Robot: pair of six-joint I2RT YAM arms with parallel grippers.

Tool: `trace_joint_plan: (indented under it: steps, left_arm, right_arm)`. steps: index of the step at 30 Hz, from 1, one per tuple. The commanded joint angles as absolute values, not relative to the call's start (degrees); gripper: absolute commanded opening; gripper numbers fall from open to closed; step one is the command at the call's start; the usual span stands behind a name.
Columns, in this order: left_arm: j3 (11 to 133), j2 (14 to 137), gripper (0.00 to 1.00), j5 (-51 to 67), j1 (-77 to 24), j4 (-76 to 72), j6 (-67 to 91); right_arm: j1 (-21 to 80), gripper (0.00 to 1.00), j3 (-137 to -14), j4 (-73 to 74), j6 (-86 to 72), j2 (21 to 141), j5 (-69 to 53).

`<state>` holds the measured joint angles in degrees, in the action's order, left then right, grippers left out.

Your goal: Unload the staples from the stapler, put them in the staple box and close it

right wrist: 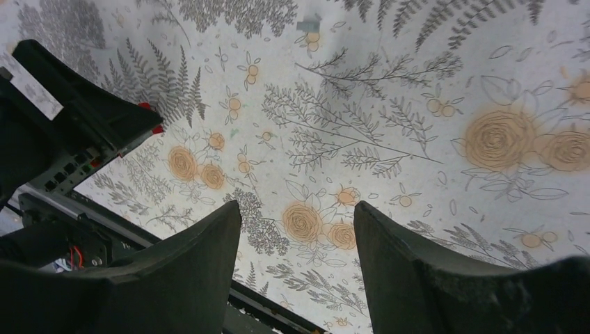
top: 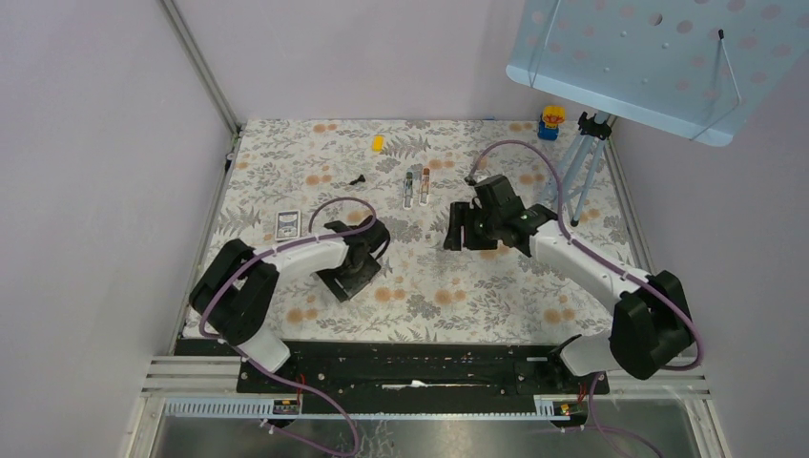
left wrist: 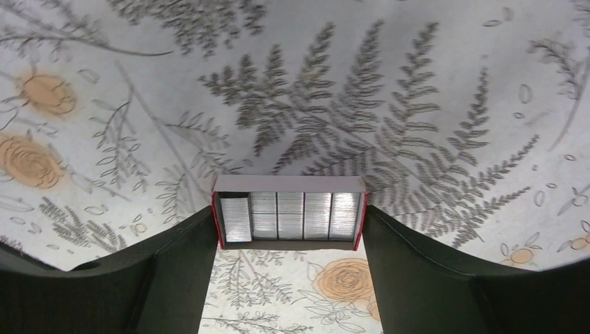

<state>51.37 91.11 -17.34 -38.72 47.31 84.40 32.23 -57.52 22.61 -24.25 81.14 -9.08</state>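
My left gripper [left wrist: 289, 210] is shut on a small open staple box [left wrist: 289, 216] with red sides and a white flap. Rows of silver staples fill it, and it hangs just above the flowered tablecloth. In the top view this gripper [top: 348, 275] is left of centre and hides the box. My right gripper [right wrist: 298, 205] is open and empty above the cloth; in the top view it [top: 459, 233] is right of centre. Two slim objects, one partly green and one partly orange, lie side by side farther back. I cannot tell whether either is the stapler.
A small blue and white packet [top: 288, 224] lies left of the left gripper. A yellow piece [top: 378, 143] and a small black piece [top: 358, 178] lie at the back. A tripod [top: 580, 172] and a toy [top: 551, 119] stand at the back right.
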Motion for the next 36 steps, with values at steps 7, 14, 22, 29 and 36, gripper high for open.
trace_joint_plan:
  steps: [7, 14, 22, 29, 36]
  left_arm:
    - [64.3, 103.6, 0.79, -22.1, -41.2, 43.5, 68.6]
    - [73.4, 111.3, 0.79, -23.4, -41.3, 42.3, 58.3]
    - [76.0, 113.7, 0.81, -25.1, -41.5, 40.9, 51.3]
    - [75.9, 112.5, 0.94, -23.4, -41.4, 40.7, 51.0]
    - [78.0, 105.9, 0.98, -21.0, -39.8, 41.5, 51.2]
  right_arm:
    - [26.7, 0.68, -55.2, 23.3, -25.0, 71.7, -3.5]
    - [25.6, 0.69, -55.1, 25.3, -23.5, 70.9, -1.8]
    - [25.4, 0.69, -55.3, 25.8, -22.9, 71.4, -2.2]
    - [25.4, 0.70, -56.3, 25.1, -23.9, 73.6, -4.1]
    - [25.4, 0.70, -58.2, 24.3, -25.5, 76.6, -4.0]
